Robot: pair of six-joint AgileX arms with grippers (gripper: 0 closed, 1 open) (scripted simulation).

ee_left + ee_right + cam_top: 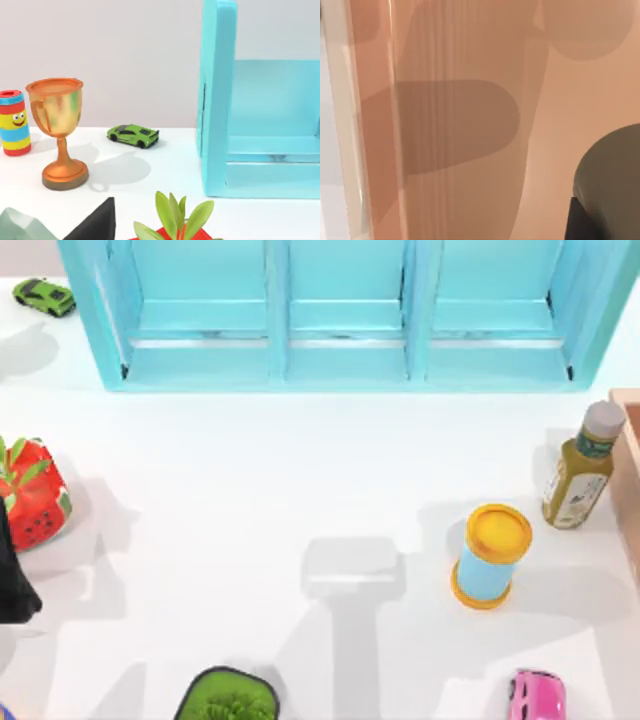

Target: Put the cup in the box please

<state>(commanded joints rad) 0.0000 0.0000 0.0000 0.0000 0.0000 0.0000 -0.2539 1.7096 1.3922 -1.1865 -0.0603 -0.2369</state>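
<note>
The cup [612,185], a small dark grey-olive round vessel with no handle, is sitting right up against the right wrist camera. A black edge [577,222] is touching its lower side. Just beyond the cup, the light tan, wood-coloured box [445,150] is spreading out its thick straight wall and bare inner face, crossed by rounded shadows. By this reading the cup is already inside the box's walls, or directly over its opening. Whether the right gripper is clamping the cup or has let it go, I cannot tell. Whether the cup is standing upright or tilted is also unclear.

The coming move turns on the gap between the cup's base and the box floor, straight ahead of the tool. If the cup is being carried, letting go looks to be the step left. Nothing else is showing inside the box.

Beside the box's outer wall, an olive-green plastic bottle [580,470] with a grey cap is standing on the white table [300,490]. Farther off a yellow-lidded light-blue cylinder [490,558] is standing closed. Farther still, a large turquoise shelf unit [345,320] is showing bare compartments.

Well apart, the left arm [15,575] is parking at the table's left edge. The grip of its gripper cannot be told.
</note>
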